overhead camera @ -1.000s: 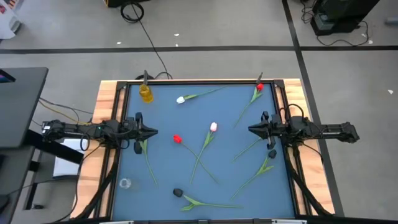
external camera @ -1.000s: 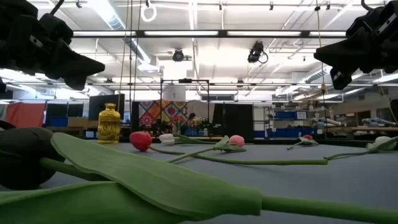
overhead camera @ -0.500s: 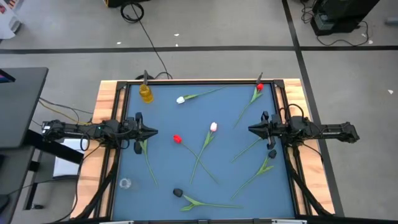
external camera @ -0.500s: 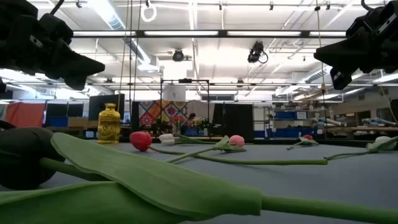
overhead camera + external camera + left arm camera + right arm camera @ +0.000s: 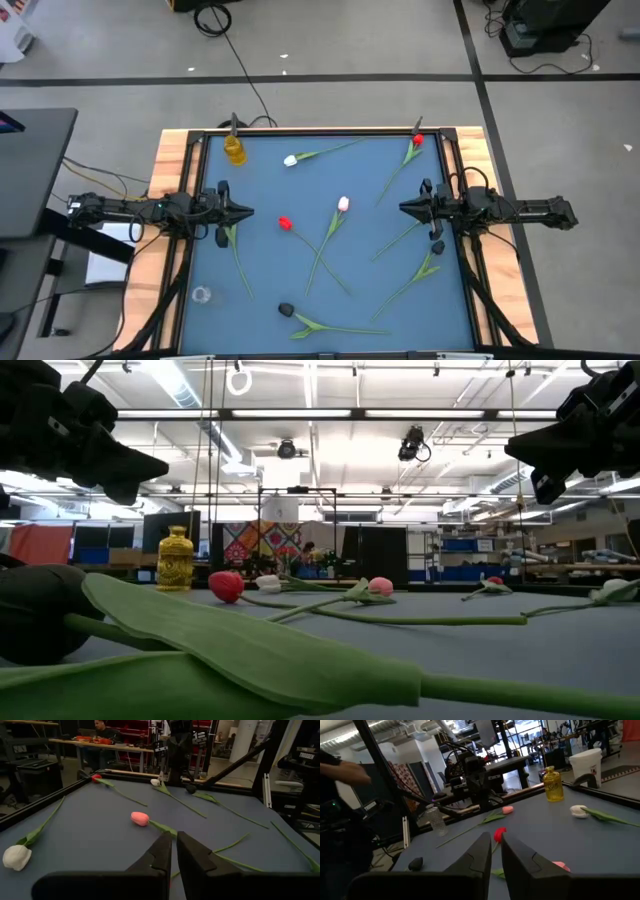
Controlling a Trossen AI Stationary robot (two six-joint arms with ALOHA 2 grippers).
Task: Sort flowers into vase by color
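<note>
Lettering "TROSSEN" [image 5: 306,755] marks a far arm — both grippers' fingers [image 5: 165,854] [image 5: 481,851] sit nearly together, empty.

Bright, even light falls from long ceiling strips [image 5: 330,415] overhead, which glare white in the low view. The blue bench [image 5: 380,190] is evenly lit, with only faint, soft shadows. Close to the low camera, a black bud [image 5: 40,610] and its broad leaf [image 5: 250,645] loom large and blurred. The hall behind stays sharper.
</note>
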